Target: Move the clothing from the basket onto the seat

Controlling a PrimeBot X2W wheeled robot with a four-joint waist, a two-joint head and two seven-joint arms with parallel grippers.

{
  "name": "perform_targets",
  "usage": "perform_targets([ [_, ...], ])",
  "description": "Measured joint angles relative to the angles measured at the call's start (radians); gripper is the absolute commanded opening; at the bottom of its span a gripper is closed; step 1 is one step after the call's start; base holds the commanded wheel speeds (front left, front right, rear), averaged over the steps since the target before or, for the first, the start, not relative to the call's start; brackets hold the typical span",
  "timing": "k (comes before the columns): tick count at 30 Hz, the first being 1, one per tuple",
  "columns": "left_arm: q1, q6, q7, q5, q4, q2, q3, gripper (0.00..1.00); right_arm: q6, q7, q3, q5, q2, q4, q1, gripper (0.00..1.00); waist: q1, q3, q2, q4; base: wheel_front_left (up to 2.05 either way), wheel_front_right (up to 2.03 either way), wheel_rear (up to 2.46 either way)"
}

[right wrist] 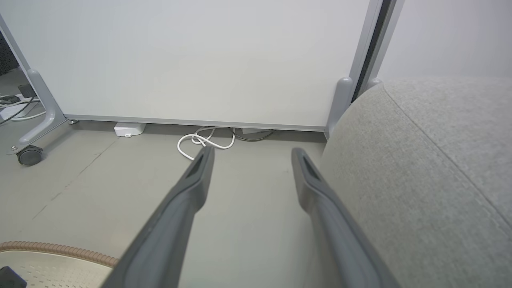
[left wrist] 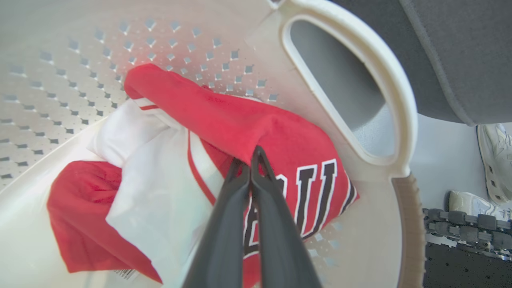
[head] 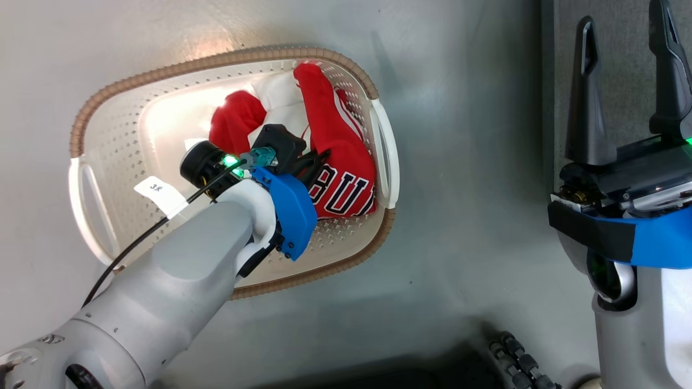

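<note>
Firstly, in the head view the cream basket [head: 162, 73] stood on the grey floor [head: 459, 216], and one garment lay inside it, against its right wall. The left gripper [head: 316, 162] reached down into the basket, and its dark fingers sat on the red jersey [head: 346, 162] just above the black letters. At the right side the right gripper [head: 621, 21] pointed upward with its fingers well apart and nothing between them, over the edge of the grey seat [head: 621, 97].

In the left wrist view the two fingers of the left gripper [left wrist: 250, 160] were pressed together, and their tips pinched a raised fold of the jersey [left wrist: 280, 132]. Another red part of the jersey lay beside the fold, with white fabric between them. The basket handle [left wrist: 400, 100] was close to the jersey, and the seat [left wrist: 460, 48] showed behind it. A pale shoe [left wrist: 494, 160] stood on the floor near the basket.

In the right wrist view the right gripper [right wrist: 252, 156] was spread open and empty above the floor. The seat [right wrist: 420, 180] rose just beside its right finger. The brown rim of the basket [right wrist: 60, 250] appeared in the lower left corner. Farther away, a white cable [right wrist: 204, 140] lay under a white panel [right wrist: 200, 60].
</note>
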Motion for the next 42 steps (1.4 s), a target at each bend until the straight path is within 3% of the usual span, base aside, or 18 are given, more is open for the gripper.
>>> perform_targets([
  [12, 0.076, 0.000, -0.097, -0.010, -0.021, -0.011, 0.000, 0.00, 0.000, 0.000, -0.007, 0.000, 0.000, 0.054, 0.001, 1.00, 0.0000, -0.125, 0.0000, 0.045, 0.00, 0.00, 0.00],
  [27, 0.184, 0.000, -0.184, -0.051, -0.074, -0.013, 0.001, 0.00, 0.000, 0.000, -0.005, 0.006, -0.019, 0.133, 0.062, 1.00, -0.0001, -0.364, 0.0001, 0.118, 0.00, 0.00, 0.00],
  [31, 0.206, 0.000, -0.187, -0.035, -0.134, -0.003, 0.073, 0.00, 0.000, 0.000, -0.007, 0.013, -0.022, 0.151, 0.092, 1.00, -0.0002, -0.438, 0.0001, 0.134, 0.00, 0.00, 0.00],
  [42, 0.344, 0.000, -0.187, 0.133, -0.277, 0.028, 0.297, 0.00, 0.000, 0.000, -0.006, 0.033, -0.022, 0.196, 0.162, 1.00, -0.0003, -0.634, 0.0001, 0.164, 0.00, 0.00, 0.00],
])
